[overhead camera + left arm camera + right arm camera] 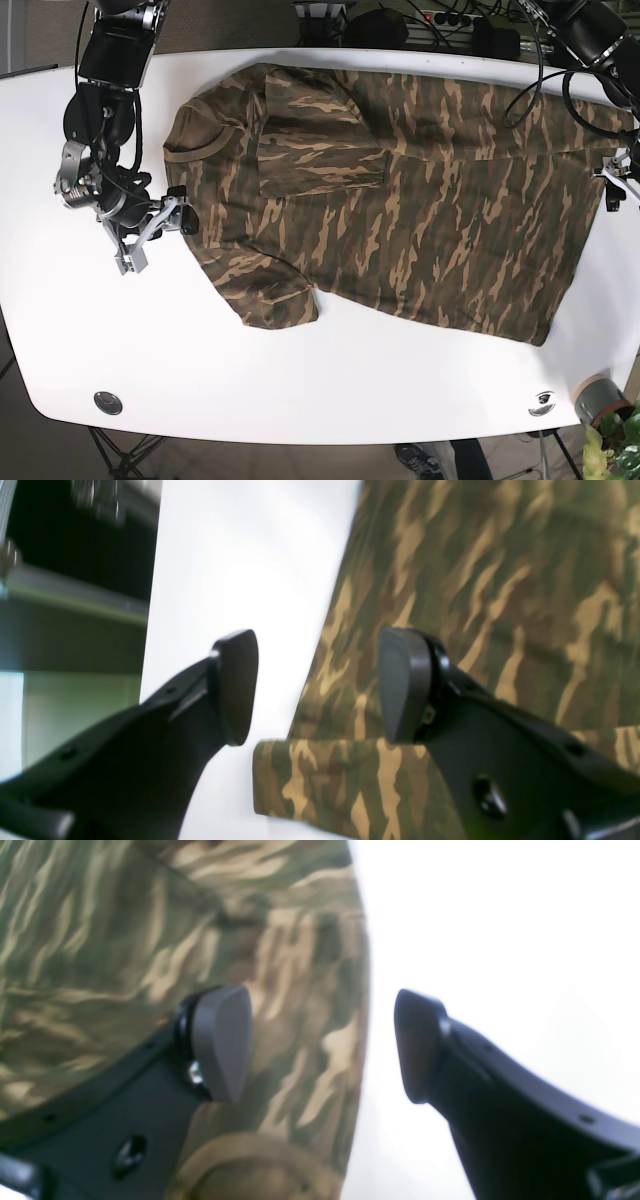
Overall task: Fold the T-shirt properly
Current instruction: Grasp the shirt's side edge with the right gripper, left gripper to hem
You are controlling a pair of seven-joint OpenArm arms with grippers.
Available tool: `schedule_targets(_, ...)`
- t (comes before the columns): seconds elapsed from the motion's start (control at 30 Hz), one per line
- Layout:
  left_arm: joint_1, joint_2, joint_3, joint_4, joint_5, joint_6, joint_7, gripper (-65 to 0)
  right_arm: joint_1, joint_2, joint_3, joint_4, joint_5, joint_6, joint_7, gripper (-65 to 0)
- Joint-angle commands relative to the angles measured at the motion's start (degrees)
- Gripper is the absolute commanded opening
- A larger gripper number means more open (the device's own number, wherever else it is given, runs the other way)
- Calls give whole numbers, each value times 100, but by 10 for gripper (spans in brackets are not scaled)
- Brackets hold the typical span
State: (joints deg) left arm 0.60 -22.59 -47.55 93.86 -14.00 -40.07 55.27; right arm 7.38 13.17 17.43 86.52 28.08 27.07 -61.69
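Right gripper (158, 232) jaws: stood wide apart with nothing between them; in the right wrist view one pad hung over camouflage cloth and the other over bare white worktop (330, 390), so the shirt's edge ran through the gap.

Right jaws to shirt: the T-shirt (400, 200) lay just beside them, toward the middle of the worktop; the nearest cloth was the collar-end edge, between the neckband and the lower sleeve.

T-shirt position: spread flat on the worktop, covering much of its middle and far half, one sleeve folded in over the chest, the other sleeve lying out toward the near edge.

T-shirt axis: the long axis ran across the base view, slightly tilted; the collar pointed to that view's left, the hem to its right.

Left gripper (320, 685) jaws: also wide apart and empty; in the left wrist view one pad was over bare worktop, the other over cloth, with the shirt's edge and a corner between and below them.

Left jaws to shirt: at the hem end, at the base view's far right, only partly in frame.

Nearer arm, as a judgement: each arm served its own end, so both straddled an edge ready to close on.
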Motion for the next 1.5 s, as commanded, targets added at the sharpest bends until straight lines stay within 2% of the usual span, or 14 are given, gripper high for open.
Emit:
schedule_targets(0.0,-91,-154,-5,95,-108,7,-159,-293,278,77,11,-305,-43,31,169,-220)
schedule_targets(0.07,-91,-154,-5,95,-108,7,-159,-293,392,77,11,-586,-122,111,354,-220)
schedule_targets(0.13,-91,-154,-5,95,-108,7,-159,-293,515,77,11,-920,-280,278,556,-220)
schedule_targets(0.33,-65,-154,-5,86,-108,7,-159,-293,665,24,20,-1492,-553,489,758,-220)
schedule_targets(0.4,-65,-154,-5,86,-108,7,-159,-293,647,6,20,-1518,-535,497,785,-220)
schedule_targets(0.53,-56,-154,-5,86,-108,7,-159,-293,515,-240,11,-1448,-535,515,776,-220)
schedule_targets(0.7,-56,-154,-5,86,-108,7,-159,-293,445,-407,-156,-1316,-544,489,767,-220)
schedule_targets(0.87,-82,-154,-5,77,-108,7,-159,-293,436,-460,-358,-1325,-579,471,802,-225)
schedule_targets(0.9,-82,-154,-5,77,-108,7,-159,-293,436,-460,-358,-1325,-579,471,811,-235)
schedule_targets(1.0,-100,-154,-5,77,-108,7,-168,-293,445,-460,-358,-1325,-570,471,811,-320)
schedule_targets(1.23,-372,-198,425,-450,-117,7,-256,-290,489,-460,-385,-1333,-588,471,811,-587)
schedule_targets(1.27,-469,-198,478,-591,-117,179,-353,-289,489,-460,-385,-1333,-588,471,811,-626)
schedule_targets(1.37,-618,-269,522,-978,-108,566,-661,-287,489,-460,-385,-1325,-588,471,811,-626)
schedule_targets(1.47,-961,-304,838,-1523,-108,909,-1127,-286,489,-460,-385,-1325,-588,471,811,-628)
